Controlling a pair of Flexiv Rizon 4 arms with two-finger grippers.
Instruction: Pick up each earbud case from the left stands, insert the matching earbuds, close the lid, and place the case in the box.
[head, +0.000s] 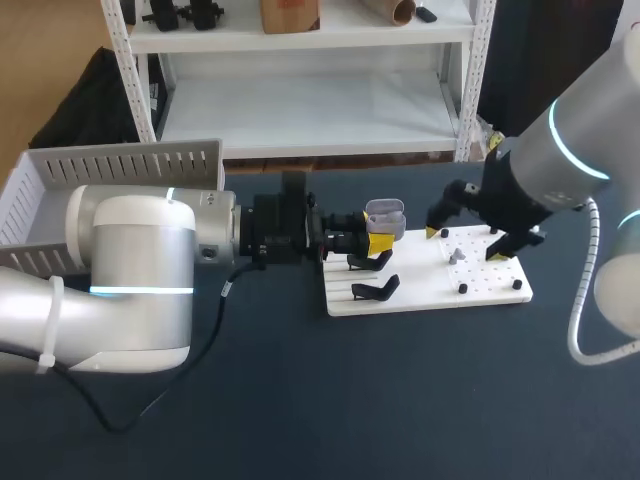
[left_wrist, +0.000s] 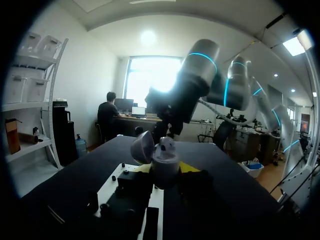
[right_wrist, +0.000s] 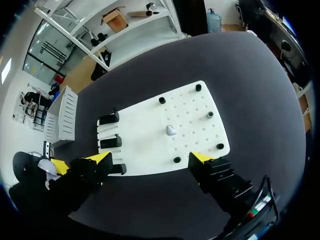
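- The left gripper (head: 378, 243) is closed on the case (head: 385, 212). Its yellow tips press the case from two sides.
- In the left wrist view you see that the case stands upright between the fingers, with the lid (left_wrist: 142, 147) open and tilted to one side.
- The case is in the air, above the end of the white board (head: 430, 292) where the black stands (head: 372, 263) are. It touches no stand.
- The right gripper (head: 466, 243) hangs over the other end of the board, with its fingers wide apart and nothing between them.
- One small pale earbud (right_wrist: 171, 130) lies on the board among the holes, just ahead of the right gripper and apart from both fingers.
- A few black pegs (right_wrist: 198, 87) stand around the hole field.
- In the right wrist view you can count three stands in a row — all without a case.
- The white slatted box (head: 110, 168) is on the table (head: 400, 400) at the far left, behind the left arm and well apart from the board.
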